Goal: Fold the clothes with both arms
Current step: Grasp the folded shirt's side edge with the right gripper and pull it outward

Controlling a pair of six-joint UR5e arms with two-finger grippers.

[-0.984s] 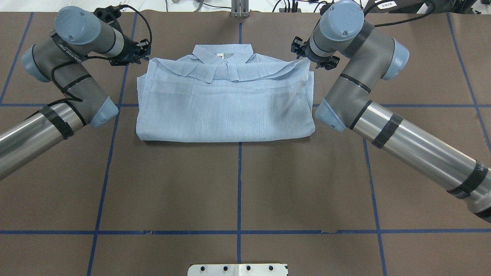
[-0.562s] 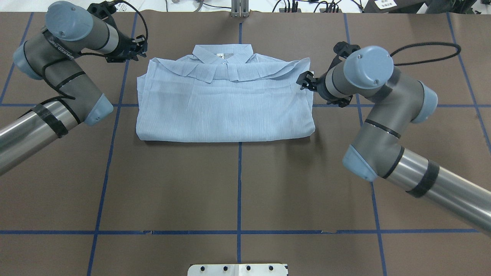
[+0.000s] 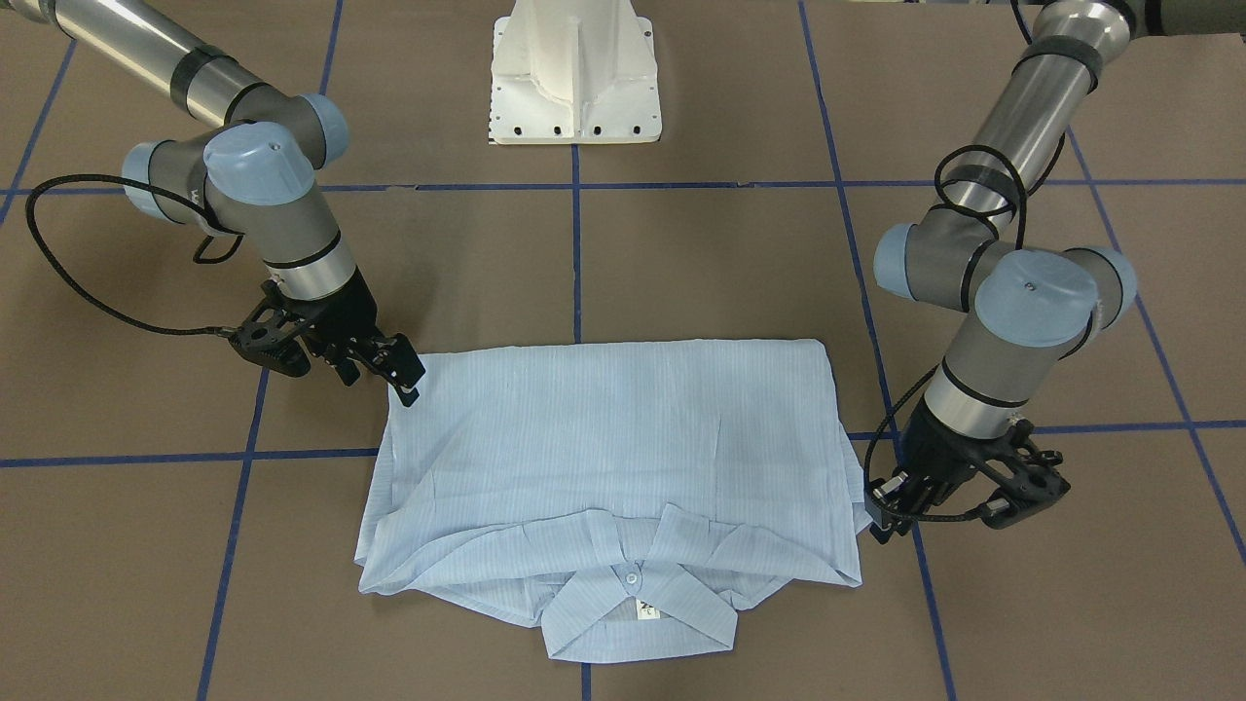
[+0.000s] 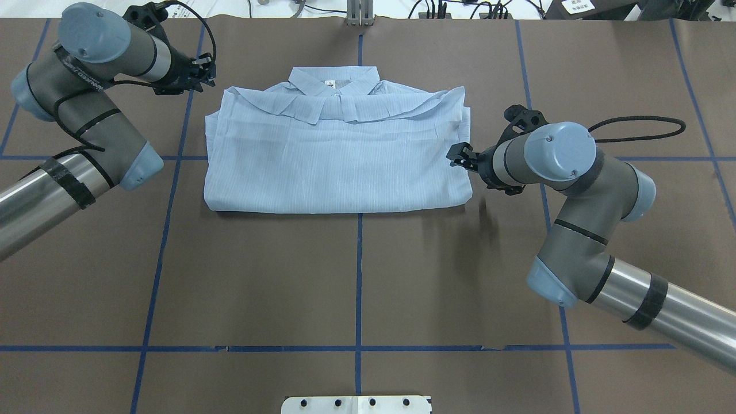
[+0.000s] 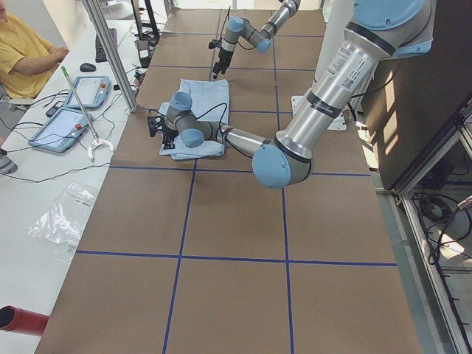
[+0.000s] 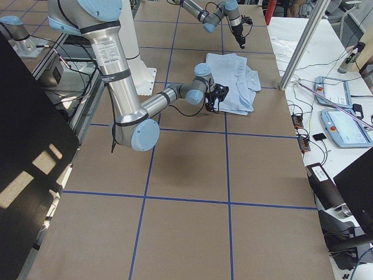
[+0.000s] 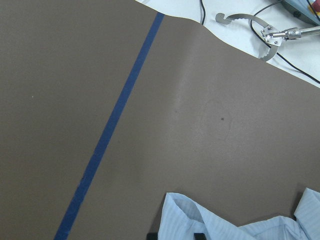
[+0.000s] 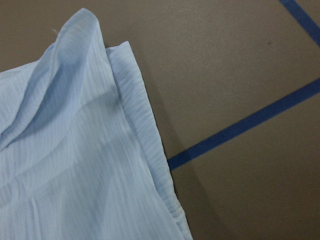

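Shirt (image 4: 339, 155) lies flat mid-table, folded to a wide rectangle, collar (image 4: 333, 77) on the side away from the robot. The cloth is thin and light blue w/ fine stripes, soft wrinkles and layered edges.

Front-facing cam gives what overhead barely does: the small white neck label (image 3: 644, 609) and one white button (image 3: 631, 578) between the pointed collar tips.

R gripper (image 4: 460, 155) hangs at the shirt's R edge, black fingers apart, nothing in them. In the front-facing view the R gripper (image 3: 404, 382) sits by the shirt corner nearest the white pedestal (image 3: 574, 78). Overhead adds its shadow on the table (image 4: 259, 276) beside that corner. Touching cloth or not, can't tell. R wrist cam shows no fingers, only the shirt's stacked edge, a raised fold and blue tape (image 8: 240, 126) on the matt brown cover.

L gripper (image 4: 206, 65) is off the shirt, near its collar-side L corner, w/ bare table between them in overhead. From the front-facing cam the L gripper (image 3: 881, 508) looks just beside that corner. L wrist cam shows two dark fingertips (image 7: 199, 236) at the bottom edge, set apart and empty, w/ the shirt corner below. A curved toothed metal tool (image 7: 245, 20) lies past the cover's edge.

Side cams only: a person in a yellow top (image 5: 26, 51) sits at the bench by a tablet-like controller (image 5: 87, 90).
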